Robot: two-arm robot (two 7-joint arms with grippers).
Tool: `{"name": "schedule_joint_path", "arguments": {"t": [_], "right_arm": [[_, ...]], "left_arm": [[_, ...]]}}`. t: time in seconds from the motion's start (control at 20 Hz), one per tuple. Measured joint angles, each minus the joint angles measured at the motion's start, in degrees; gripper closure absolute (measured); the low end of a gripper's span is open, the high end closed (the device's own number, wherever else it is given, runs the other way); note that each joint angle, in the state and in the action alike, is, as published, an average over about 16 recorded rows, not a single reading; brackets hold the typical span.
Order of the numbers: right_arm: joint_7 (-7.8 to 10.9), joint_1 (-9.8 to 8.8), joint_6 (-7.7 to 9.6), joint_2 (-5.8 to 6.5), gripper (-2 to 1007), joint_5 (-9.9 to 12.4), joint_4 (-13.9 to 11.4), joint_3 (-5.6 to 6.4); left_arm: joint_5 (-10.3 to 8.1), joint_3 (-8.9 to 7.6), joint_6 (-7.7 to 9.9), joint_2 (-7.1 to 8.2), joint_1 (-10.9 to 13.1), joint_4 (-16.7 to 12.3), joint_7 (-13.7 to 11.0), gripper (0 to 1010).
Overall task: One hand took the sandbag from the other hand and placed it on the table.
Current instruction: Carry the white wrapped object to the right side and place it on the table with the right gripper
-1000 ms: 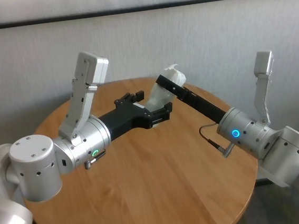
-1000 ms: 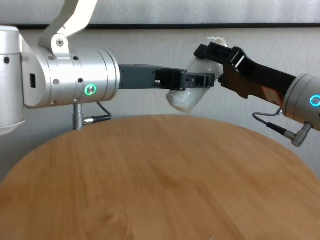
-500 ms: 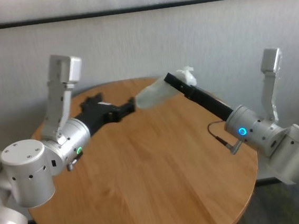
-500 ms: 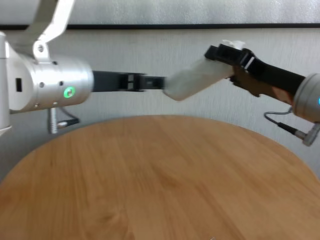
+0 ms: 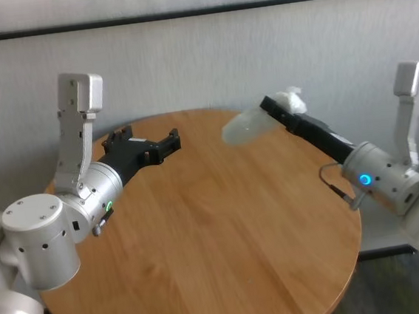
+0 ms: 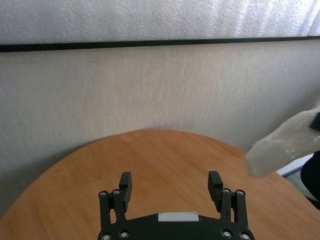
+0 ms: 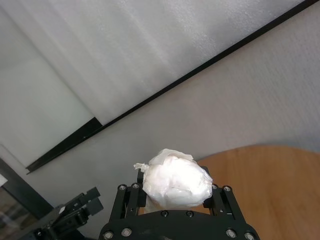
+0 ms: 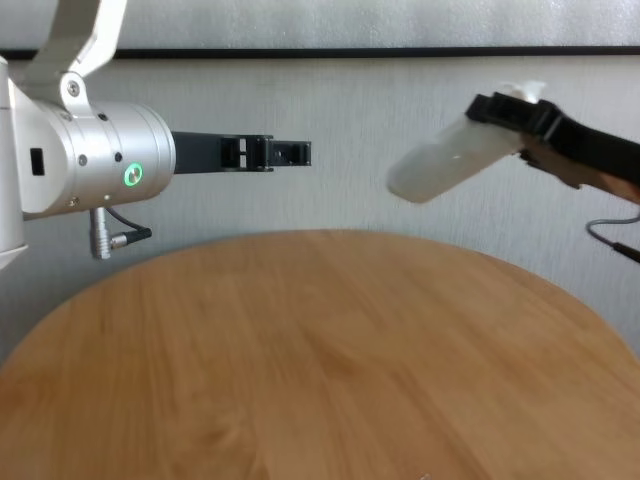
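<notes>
The white sandbag (image 5: 245, 127) is held in the air over the table's (image 5: 224, 230) far right side by my right gripper (image 5: 273, 111), the blue-ringed one, which is shut on its crimped end. In the right wrist view the sandbag (image 7: 175, 182) fills the space between the fingers. In the chest view the sandbag (image 8: 448, 166) slants down to the left from the right gripper (image 8: 505, 110). My left gripper (image 5: 147, 144), green-ringed, is open and empty over the table's far left, well apart from the bag. The left wrist view shows its spread fingers (image 6: 125, 183) and the sandbag (image 6: 282, 147) off to one side.
The round wood-grain table (image 8: 300, 350) spreads below both arms with nothing lying on it. A grey wall with a black strip (image 5: 195, 11) runs behind it. The left gripper (image 7: 75, 212) shows far off in the right wrist view.
The left gripper has let go of the sandbag and drawn back to the left. The right gripper has carried the sandbag away to the right, so a wide gap now separates them.
</notes>
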Motion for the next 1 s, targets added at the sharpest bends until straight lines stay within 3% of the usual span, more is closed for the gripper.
{"name": "schedule_joint_path", "arguments": {"t": [0.55, 1.0], "right_arm": [[-1.65, -3.43, 0.42, 5.65, 421, -3.3, -5.4, 2.59], [-1.55, -5.61, 0.74, 9.90, 421, -7.8, -9.2, 3.13]], "left_arm": [[2.74, -1.17, -0.38, -2.06, 0.0, 0.3, 3.0, 8], [4.84, -1.85, -1.40, -3.51, -0.3, 0.9, 4.2, 8]]}}
